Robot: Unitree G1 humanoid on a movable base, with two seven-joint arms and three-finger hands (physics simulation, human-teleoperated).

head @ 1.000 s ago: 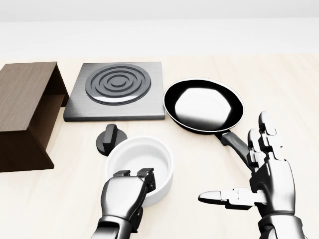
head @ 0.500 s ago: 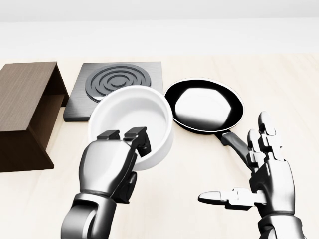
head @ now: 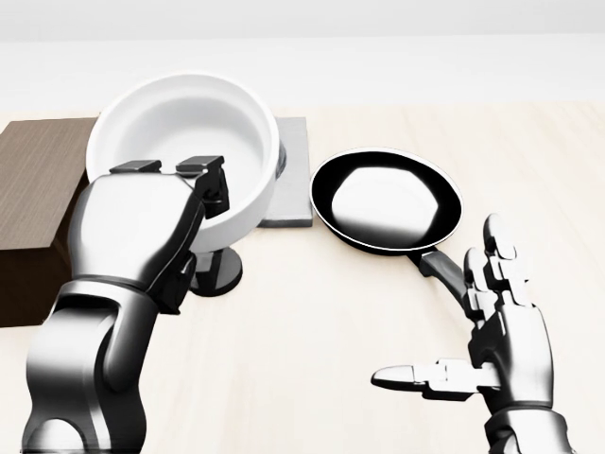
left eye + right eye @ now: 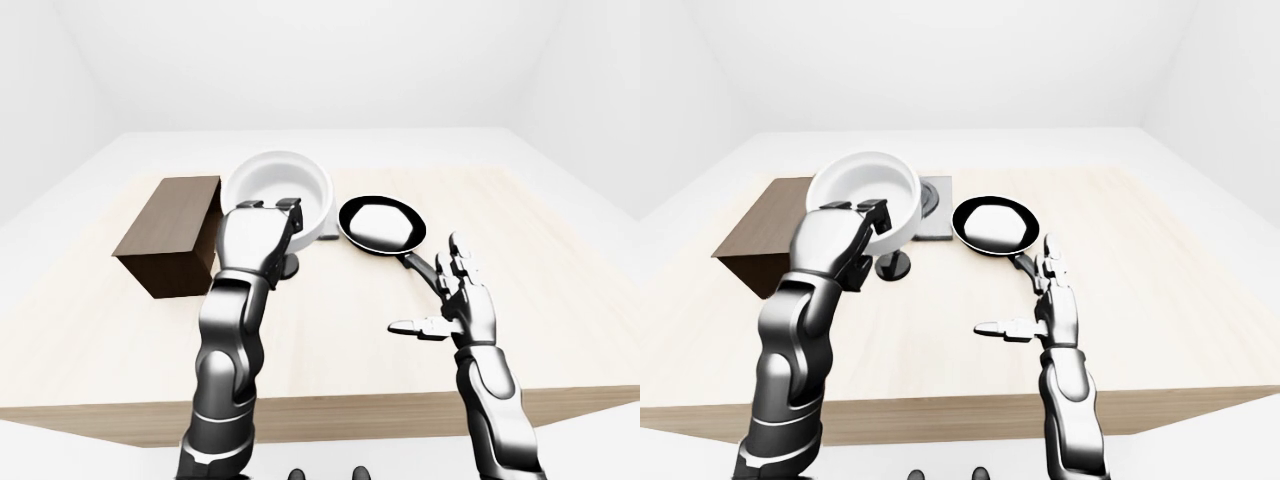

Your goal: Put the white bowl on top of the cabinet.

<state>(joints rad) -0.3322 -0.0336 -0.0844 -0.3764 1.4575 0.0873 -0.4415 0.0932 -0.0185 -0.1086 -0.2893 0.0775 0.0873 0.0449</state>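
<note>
Left-eye view: I have the left robot hand [image 4: 262, 232] raised above the tabletop [image 4: 330, 330], its fingers [image 4: 290, 213] clamped over the near rim of the white bowl [image 4: 277, 192], thumb side hidden, so the bowl hangs clear of the wood and tips its opening toward the camera. The cabinet [image 4: 172, 233], a dark brown box, stands just left of the bowl; I judge the lift is meant to carry it over that flat top. Head view: bowl [image 3: 186, 149] fills the upper left, partly covering the grey hob plate [image 3: 294, 180] and overlapping the cabinet's [image 3: 33, 189] right end in the picture; a black knob [image 3: 218, 270] sits on the tabletop below it. The frying pan [image 3: 387, 200] lies right of the plate, handle pointing toward the right robot hand [image 3: 492, 350], which is spread wide, grasping nothing, held aside, I reckon, to keep out of the way. Right-eye view: same layout; bowl [image 4: 864, 195] is not yet over the cabinet [image 4: 760, 242] top, so a leftward carry remains.
</note>
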